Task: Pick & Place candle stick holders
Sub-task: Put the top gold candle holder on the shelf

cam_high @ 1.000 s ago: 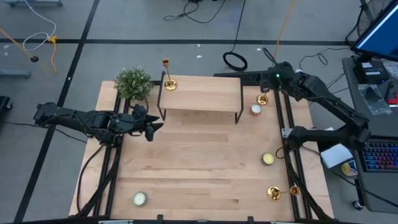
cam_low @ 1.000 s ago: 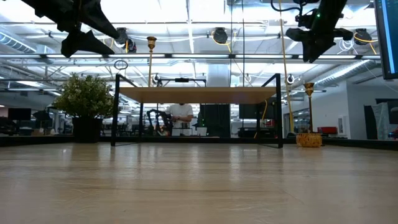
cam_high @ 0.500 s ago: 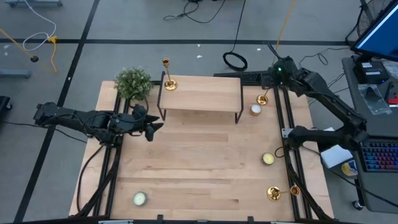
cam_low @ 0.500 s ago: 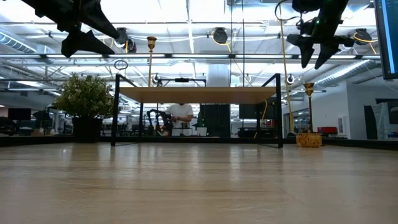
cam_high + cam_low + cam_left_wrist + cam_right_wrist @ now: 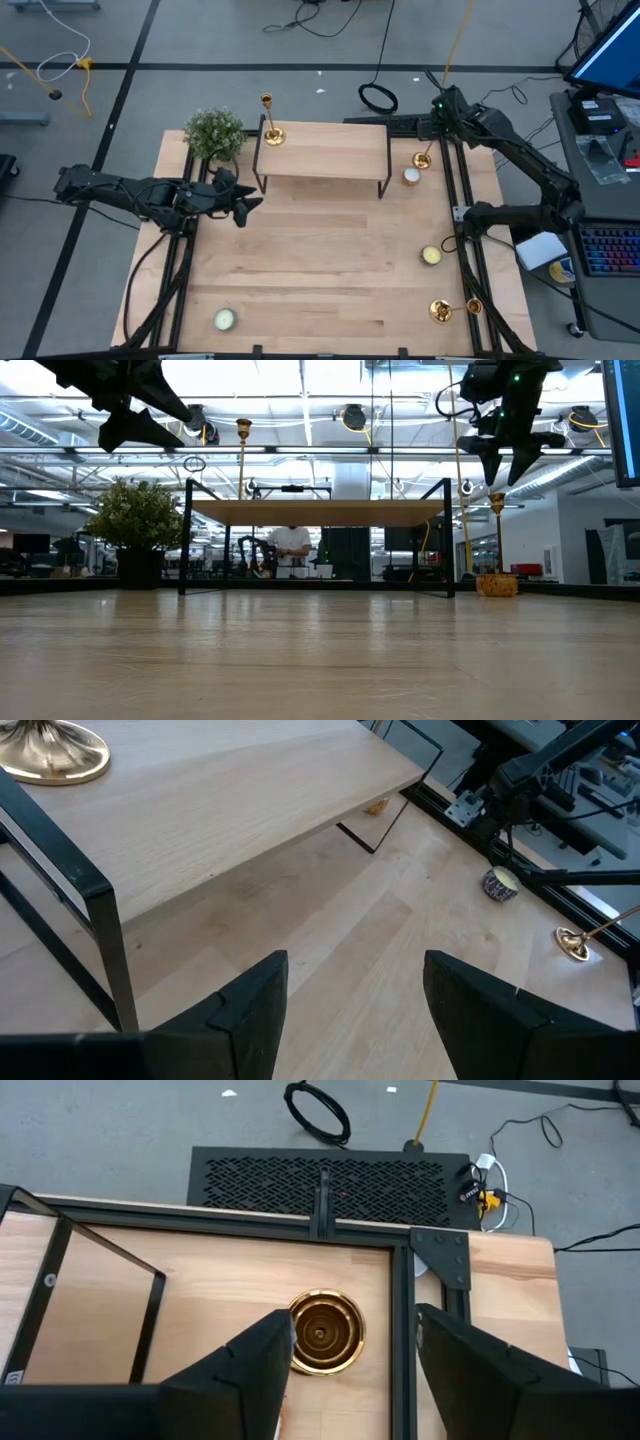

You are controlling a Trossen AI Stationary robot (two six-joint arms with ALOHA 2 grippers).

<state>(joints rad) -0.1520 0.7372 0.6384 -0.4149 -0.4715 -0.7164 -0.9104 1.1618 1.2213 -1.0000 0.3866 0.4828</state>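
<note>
Right claw point(image 5: 507, 468) spread open, hanging directly above an upright gold candlestick point(image 5: 325, 1332): thin stem, round flared base. It stands near the table's point(image 5: 320, 270) back-right corner, a short pale candle beside it. Left claw point(image 5: 350, 990) open, waiting by the shelf point(image 5: 325, 150).

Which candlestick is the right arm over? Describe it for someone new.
Start at the small raised wooden shelf at the table's far side. Just off its right end stands a gold candlestick beside a short pale candle, under the right gripper. The others: one on the shelf, one standing at the front right.
</note>
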